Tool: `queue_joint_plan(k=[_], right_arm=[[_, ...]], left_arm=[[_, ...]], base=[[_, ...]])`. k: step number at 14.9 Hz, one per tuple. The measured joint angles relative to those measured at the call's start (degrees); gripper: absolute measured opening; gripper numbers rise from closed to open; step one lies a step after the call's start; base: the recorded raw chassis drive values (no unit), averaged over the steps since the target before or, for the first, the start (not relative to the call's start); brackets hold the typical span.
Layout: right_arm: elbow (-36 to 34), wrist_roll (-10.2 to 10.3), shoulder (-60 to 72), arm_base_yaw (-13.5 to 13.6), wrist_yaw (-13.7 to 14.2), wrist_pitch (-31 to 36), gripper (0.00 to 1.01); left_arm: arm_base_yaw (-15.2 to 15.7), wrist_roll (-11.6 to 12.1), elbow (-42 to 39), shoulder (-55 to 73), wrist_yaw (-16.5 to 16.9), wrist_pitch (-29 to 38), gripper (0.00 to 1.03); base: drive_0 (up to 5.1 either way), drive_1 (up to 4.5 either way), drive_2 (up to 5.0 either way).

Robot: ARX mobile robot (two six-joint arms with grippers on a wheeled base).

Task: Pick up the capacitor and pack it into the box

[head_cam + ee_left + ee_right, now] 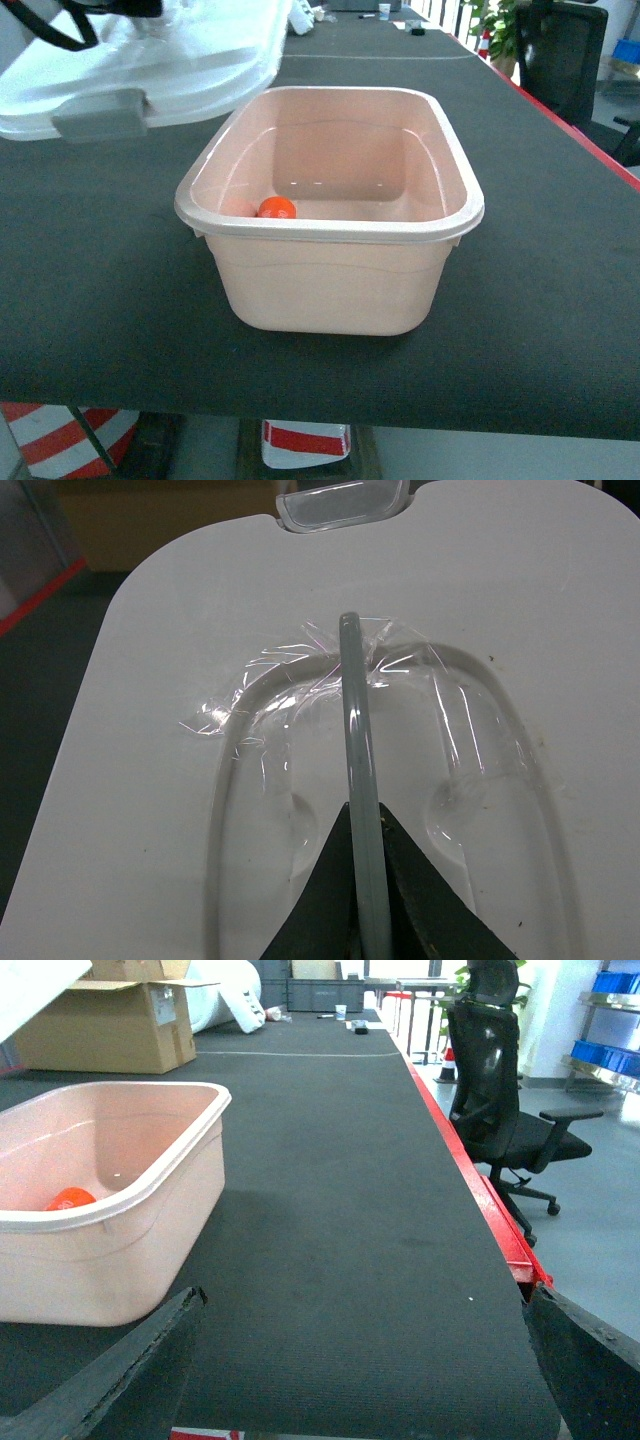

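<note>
While the left fingers (365,900) are clamped on the thin grey handle (355,740) of the white lid (160,780), the lid hangs tilted in the air at the upper left of the head view, its grey latch (100,115) on the near edge. From the left wrist the two dark fingers meet around the upright handle bar, with crumpled clear tape (270,695) stuck to the lid on either side of it, just ahead of the fingers. A second clear latch (340,502) shows at the lid's far edge.

Right of and below the held lid, the pink box (330,285) stands open on the dark surface (100,300), its white rim facing up. An orange capacitor (277,208), small and round, lies inside at the near left corner of the box floor; the right wrist view shows it (68,1199) low against the wall.

Further right, the right fingers (365,1400) are spread wide apart and hold nothing, their dark tips at the bottom corners of the right wrist view, the box off to their left. Beyond them a cardboard carton (110,1025) sits far back left, and a black office chair (510,1110) stands past the surface's red edge on their right
</note>
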Motion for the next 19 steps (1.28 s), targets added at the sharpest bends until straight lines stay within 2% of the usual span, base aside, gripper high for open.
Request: queue_joint_plan(k=[1, 2, 3, 13, 19], right_arm=[[0.0, 0.0, 0.0, 0.0, 0.0, 0.0, 0.98], [0.0, 0.0, 0.0, 0.0, 0.0, 0.0, 0.98], [0.0, 0.0, 0.0, 0.0, 0.0, 0.0, 0.98], [0.0, 0.0, 0.0, 0.0, 0.0, 0.0, 0.98], [0.0, 0.0, 0.0, 0.0, 0.0, 0.0, 0.98]], left_arm=[[-8.3, -1.2, 7.2, 4.0, -6.9, -6.3, 0.02], [-14.4, -1.1, 9.8, 7.4, -10.8, -11.0, 0.02], [-15.6, -1.3, 9.9, 8.0, -11.3, -12.0, 0.02], [-17.0, -2.7, 11.5, 9.8, -12.3, -13.8, 0.02], [-18.8, -4.8, 13.7, 13.1, -12.5, -16.7, 0.02]], base=[[0.0, 0.0, 0.0], [0.0, 0.0, 0.0], [0.0, 0.0, 0.0], [0.0, 0.0, 0.0], [0.0, 0.0, 0.0]])
